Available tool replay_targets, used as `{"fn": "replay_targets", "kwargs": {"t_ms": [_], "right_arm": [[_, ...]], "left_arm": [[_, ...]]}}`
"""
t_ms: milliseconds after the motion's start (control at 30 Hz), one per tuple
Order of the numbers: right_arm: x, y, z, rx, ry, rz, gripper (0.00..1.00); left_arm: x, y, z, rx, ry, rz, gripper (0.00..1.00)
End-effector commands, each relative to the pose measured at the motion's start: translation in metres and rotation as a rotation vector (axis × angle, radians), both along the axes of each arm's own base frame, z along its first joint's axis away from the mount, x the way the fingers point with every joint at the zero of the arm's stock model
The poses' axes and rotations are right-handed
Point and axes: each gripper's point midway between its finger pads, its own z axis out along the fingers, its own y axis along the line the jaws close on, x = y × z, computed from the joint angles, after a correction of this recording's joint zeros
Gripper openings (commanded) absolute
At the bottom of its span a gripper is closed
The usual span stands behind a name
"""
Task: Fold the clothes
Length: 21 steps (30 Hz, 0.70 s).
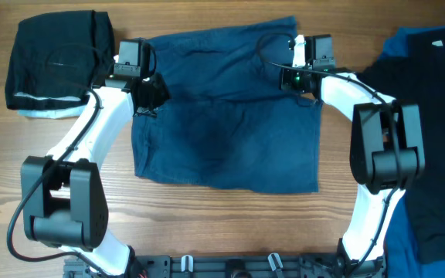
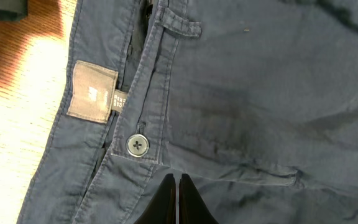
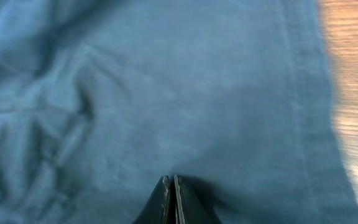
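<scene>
one pair navy shorts (image 1: 226,116), flat on table (image 1: 230,232), spread between my two pincers. waistband button (image 2: 137,145) and label (image 2: 92,90) lie just ahead of my left pincer (image 2: 174,183); legs run toward my right pincer (image 3: 170,183), so long axis goes pincer to pincer. both shut but holding no cloth, likely to lift one edge for folding. folded black garment (image 1: 56,62) outboard of left.

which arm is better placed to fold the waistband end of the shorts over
Left, probably: the left tool is shut above the shorts beside the waistband button. The right tool slides over the cloth near the far hem.
</scene>
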Motion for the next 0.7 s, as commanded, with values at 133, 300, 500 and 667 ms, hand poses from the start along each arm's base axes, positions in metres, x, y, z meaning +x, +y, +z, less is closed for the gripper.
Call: {"fn": "replay_targets", "kwargs": {"t_ms": [133, 300, 500, 667], "right_arm": [[-0.050, -0.070, -0.042, -0.225, 0.260, -0.239, 0.04], [-0.083, -0.102, -0.050, -0.254, 0.404, -0.321, 0.04], [-0.095, -0.116, -0.052, -0.250, 0.458, -0.363, 0.04], [-0.106, -0.120, -0.053, -0.260, 0.500, -0.365, 0.04]], "left_arm": [[0.001, -0.003, 0.000, -0.006, -0.001, -0.009, 0.04], [0.001, -0.003, 0.001, 0.004, -0.007, -0.032, 0.04], [0.006, 0.005, 0.000, 0.048, -0.024, -0.010, 0.05], [0.016, 0.003, -0.018, 0.044, -0.023, -0.013, 0.06]]}}
